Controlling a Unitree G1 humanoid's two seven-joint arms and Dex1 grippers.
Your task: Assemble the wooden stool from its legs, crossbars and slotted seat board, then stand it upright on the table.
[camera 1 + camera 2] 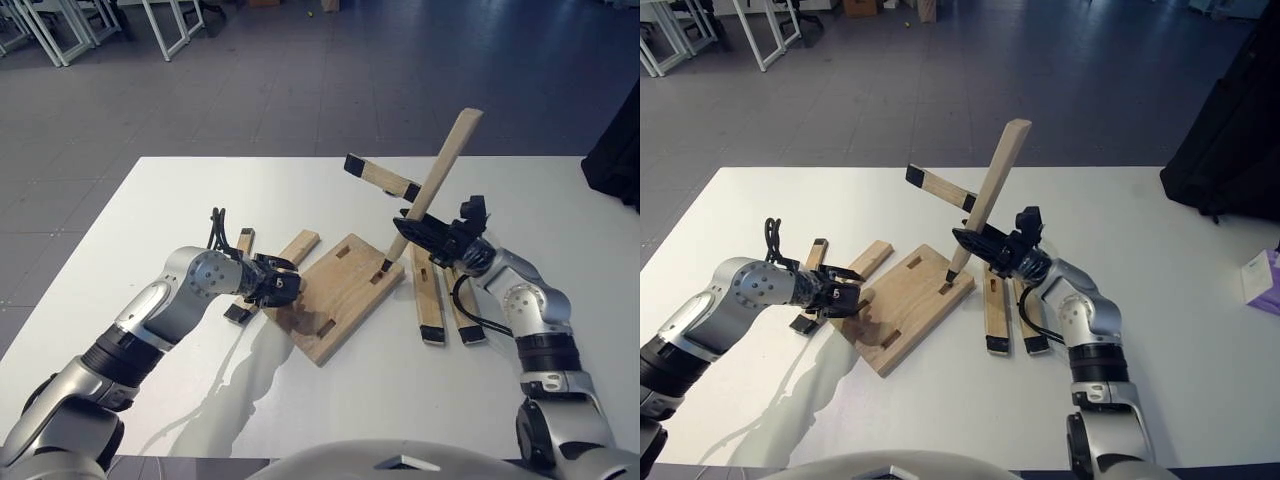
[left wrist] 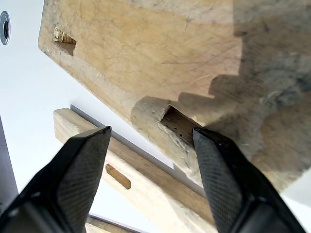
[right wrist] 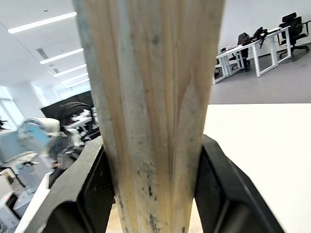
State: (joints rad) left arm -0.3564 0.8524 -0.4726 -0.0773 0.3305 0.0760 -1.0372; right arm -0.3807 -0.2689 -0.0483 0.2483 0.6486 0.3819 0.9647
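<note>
The slotted seat board point(image 1: 345, 300) lies flat in the middle of the white table point(image 1: 150, 200). My right gripper point(image 1: 420, 230) is shut on a wooden leg point(image 1: 445, 165) that leans up and to the right, its black tip point(image 1: 386, 266) set at a slot near the board's right corner. A short crossbar point(image 1: 380, 177) sticks out from that leg to the left. In the right wrist view the leg point(image 3: 155, 121) is clamped between both fingers point(image 3: 87, 194). My left gripper point(image 1: 283, 288) is open at the board's left edge, its fingers point(image 2: 77, 170) straddling the notched board edge point(image 2: 175, 124).
Two more legs point(image 1: 428, 295) lie side by side right of the board, under my right arm. A leg point(image 1: 242, 280) and a short bar point(image 1: 297, 247) lie left of the board. A purple-white box point(image 1: 1262, 280) sits at the table's right edge, and a black bag point(image 1: 1230, 130) stands beyond it.
</note>
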